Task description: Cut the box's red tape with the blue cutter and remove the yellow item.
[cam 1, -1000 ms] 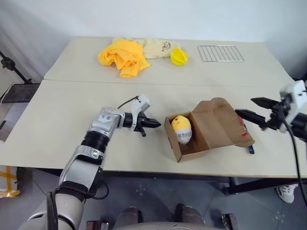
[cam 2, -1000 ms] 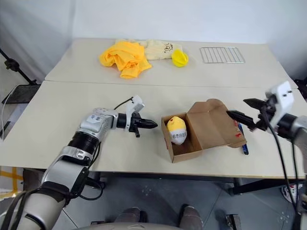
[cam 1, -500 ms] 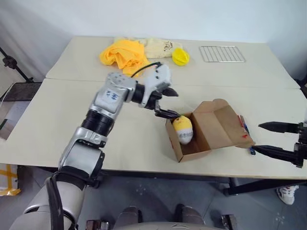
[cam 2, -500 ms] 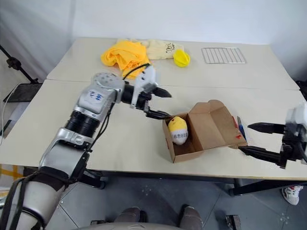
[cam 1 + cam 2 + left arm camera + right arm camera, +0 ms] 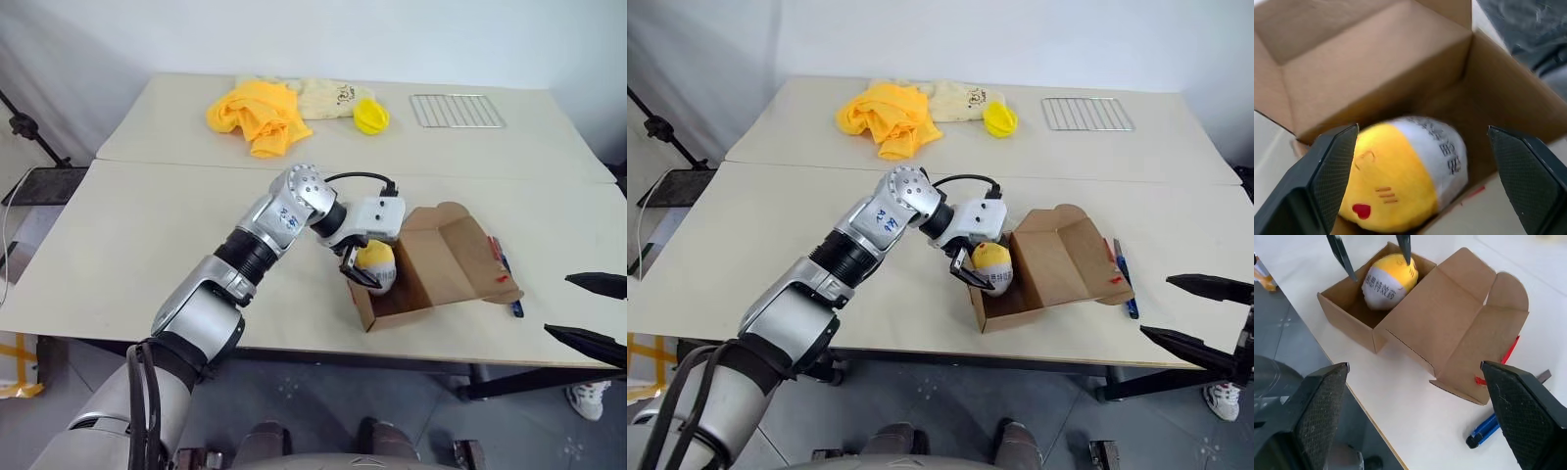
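Now the left tool (image 5: 361,266) has swung over from the bare counter (image 5: 147,255) and spread wide around the yellow item (image 5: 377,266) inside the open box (image 5: 431,264), ready to grasp. Right tool (image 5: 1200,318), spread and empty, has withdrawn. Blue cutter (image 5: 1123,277) lies behind the flap, partly hidden.

Head pair high over table (image 5: 147,225); both wrists close on box (image 5: 1449,333)
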Tool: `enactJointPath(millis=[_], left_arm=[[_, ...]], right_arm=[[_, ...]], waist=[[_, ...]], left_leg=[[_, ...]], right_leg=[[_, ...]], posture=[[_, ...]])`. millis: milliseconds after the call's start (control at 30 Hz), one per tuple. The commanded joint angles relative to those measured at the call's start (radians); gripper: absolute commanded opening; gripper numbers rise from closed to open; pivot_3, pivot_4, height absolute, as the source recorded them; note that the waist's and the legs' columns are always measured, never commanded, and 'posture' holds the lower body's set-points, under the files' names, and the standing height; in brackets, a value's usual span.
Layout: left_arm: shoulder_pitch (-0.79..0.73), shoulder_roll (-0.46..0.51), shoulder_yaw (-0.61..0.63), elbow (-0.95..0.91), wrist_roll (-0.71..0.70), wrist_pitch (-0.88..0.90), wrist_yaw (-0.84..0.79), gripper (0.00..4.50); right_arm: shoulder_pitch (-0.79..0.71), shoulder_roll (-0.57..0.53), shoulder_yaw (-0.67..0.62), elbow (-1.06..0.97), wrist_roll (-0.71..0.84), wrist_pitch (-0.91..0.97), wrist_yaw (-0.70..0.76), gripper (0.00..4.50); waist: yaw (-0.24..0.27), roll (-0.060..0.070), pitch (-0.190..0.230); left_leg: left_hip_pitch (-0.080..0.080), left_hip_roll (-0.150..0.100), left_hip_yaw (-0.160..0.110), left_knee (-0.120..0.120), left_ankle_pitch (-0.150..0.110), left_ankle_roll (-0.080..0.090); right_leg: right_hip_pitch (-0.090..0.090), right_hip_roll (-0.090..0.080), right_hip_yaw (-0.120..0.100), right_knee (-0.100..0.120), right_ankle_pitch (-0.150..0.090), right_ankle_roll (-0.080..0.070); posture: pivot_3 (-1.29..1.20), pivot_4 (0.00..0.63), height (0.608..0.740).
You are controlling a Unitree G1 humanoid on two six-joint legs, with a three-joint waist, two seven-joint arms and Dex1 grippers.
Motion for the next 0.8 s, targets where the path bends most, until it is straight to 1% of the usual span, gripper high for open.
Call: enactJointPath(millis=[33,100,200,367,400,433,500,633,800], left_arm=[[-0.021,-0.005,-0.061,0.058,0.101,-0.137,0.029,4.46],[-0.032,-0.028,-0.082,0.109,0.130,-0.176,0.048,4.46],[-0.044,-0.038,-0.073,0.156,0.140,-0.224,0.060,3.82],[-0.072,-0.051,-0.062,0.226,0.160,-0.272,0.056,2.34],[-0.078,-0.052,-0.064,0.245,0.170,-0.283,0.061,1.97],[-0.083,-0.054,-0.065,0.263,0.179,-0.292,0.062,1.75],[-0.093,-0.061,-0.058,0.291,0.185,-0.299,0.065,1.11],[-0.129,-0.086,-0.001,0.333,0.153,-0.293,0.081,0.06],[-0.167,-0.098,0.103,0.320,0.086,-0.248,0.084,0.02]], right_arm=[[0.022,0.028,-0.061,-0.050,0.032,-0.007,-0.020,4.50],[0.036,0.042,-0.054,-0.060,0.033,-0.017,-0.030,4.50],[0.047,0.052,-0.050,-0.070,0.041,-0.024,-0.044,4.50],[0.046,0.052,-0.041,-0.058,0.041,-0.041,-0.055,4.50],[0.040,0.052,-0.036,-0.054,0.041,-0.045,-0.062,4.50],[0.036,0.050,-0.030,-0.050,0.041,-0.049,-0.067,4.50],[0.031,0.048,-0.022,-0.045,0.038,-0.054,-0.070,4.50],[0.020,0.043,-0.003,-0.038,0.038,-0.062,-0.082,4.50],[0.015,0.042,0.010,-0.039,0.044,-0.060,-0.092,4.50]], waist=[[0.003,0.000,0.000],[0.004,0.000,0.000],[0.002,0.000,0.000],[-0.012,0.001,0.000],[-0.013,0.000,0.000],[-0.014,0.000,0.000],[-0.013,0.000,0.000],[-0.013,0.000,0.000],[-0.011,0.000,0.000]], left_leg=[[0.000,0.000,0.000,0.000,0.000,0.000],[0.001,0.000,-0.001,0.003,-0.001,0.001],[0.001,0.000,-0.001,0.004,-0.001,0.002],[0.001,0.001,-0.001,0.004,-0.001,0.002],[0.001,0.001,-0.001,0.003,-0.001,0.002],[0.001,0.001,-0.001,0.003,-0.001,0.002],[0.001,0.000,-0.001,0.004,-0.001,0.002],[0.001,0.000,-0.001,0.004,-0.001,0.002],[-0.001,0.000,-0.001,0.004,-0.001,0.002]], right_leg=[[0.001,0.000,0.000,0.000,0.000,0.000],[0.002,0.000,0.000,0.000,0.000,0.000],[0.003,0.000,0.000,0.000,0.001,-0.001],[0.001,0.000,0.001,0.002,0.002,-0.001],[0.001,0.000,0.001,0.002,0.002,-0.001],[0.001,0.000,0.001,0.002,0.002,-0.001],[0.001,0.000,0.001,0.001,0.002,-0.001],[0.001,0.000,0.001,0.001,0.002,-0.001],[0.000,0.000,0.000,0.001,0.002,-0.001]], posture=[[0.00,0.150,0.740],[0.00,0.150,0.740],[0.00,0.150,0.740],[0.00,0.150,0.740],[0.00,0.150,0.740],[0.00,0.150,0.740],[0.00,0.150,0.740],[0.00,0.150,0.740],[0.00,0.150,0.740]])
